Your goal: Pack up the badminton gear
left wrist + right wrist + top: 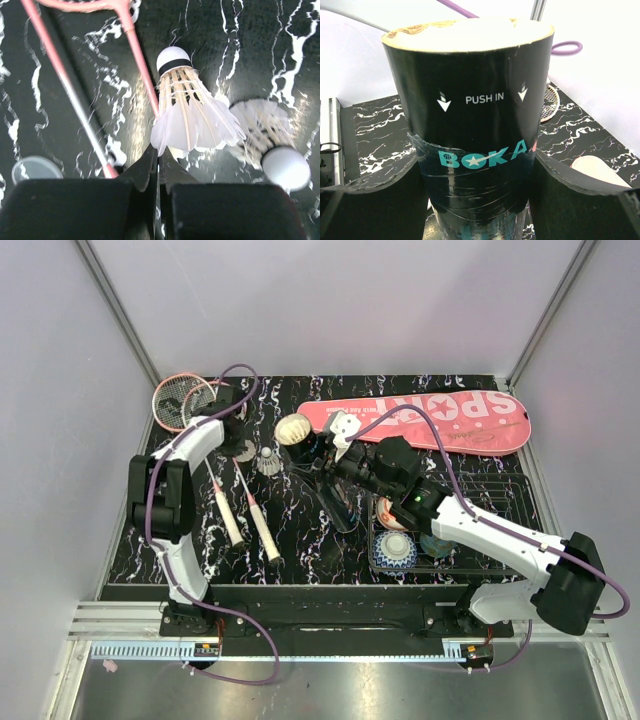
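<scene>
My left gripper [158, 162] is pinched shut on the skirt rim of the shuttlecock [187, 115] lying by the racket [140, 60] shaft; my right gripper [477, 195] clamps the tube [470, 100], mouth up. Lift gently, don't crush feathers, feed cork first into the mouth.

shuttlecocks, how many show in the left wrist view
2: one shuttlecock at the tips of the left fingers, another lying beside it. More may be hidden inside the black tube.

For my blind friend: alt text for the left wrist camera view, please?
The left gripper, jaws shut, pinches the feather rim of a white shuttlecock. A second shuttlecock and pink racket shafts lie on the black marbled table.
</scene>
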